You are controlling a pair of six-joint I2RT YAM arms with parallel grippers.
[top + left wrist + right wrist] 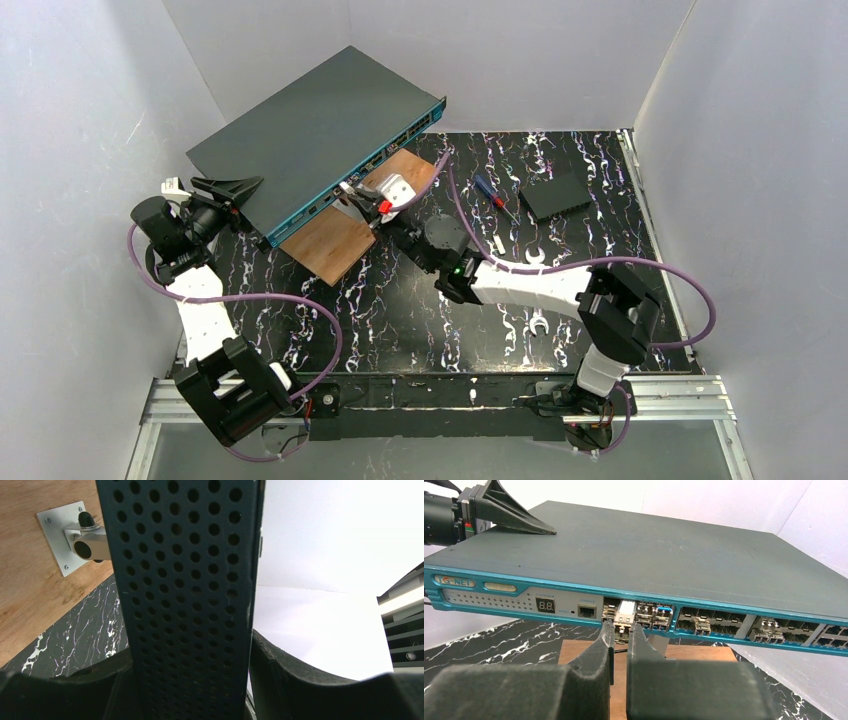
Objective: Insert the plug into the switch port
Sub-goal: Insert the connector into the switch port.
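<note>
The right gripper [620,635] has its fingers [596,657] nearly together, clamped on the small metal plug [623,621], whose nose sits at a port in the teal front of the switch [649,555]. A tilted plug could jam or scrape the neighbouring ports, and a hard push might shove the box backwards. The left gripper [192,680] pinches the switch's perforated side, its front edge clear above the wooden board [330,245]; a slip there would likely not drop it, as a metal stand holds it up

Bright, even, soft-shadowed light; white wall [325,540] right of the left hand [192,680] glares, its black fingers [300,680] blurred.
</note>
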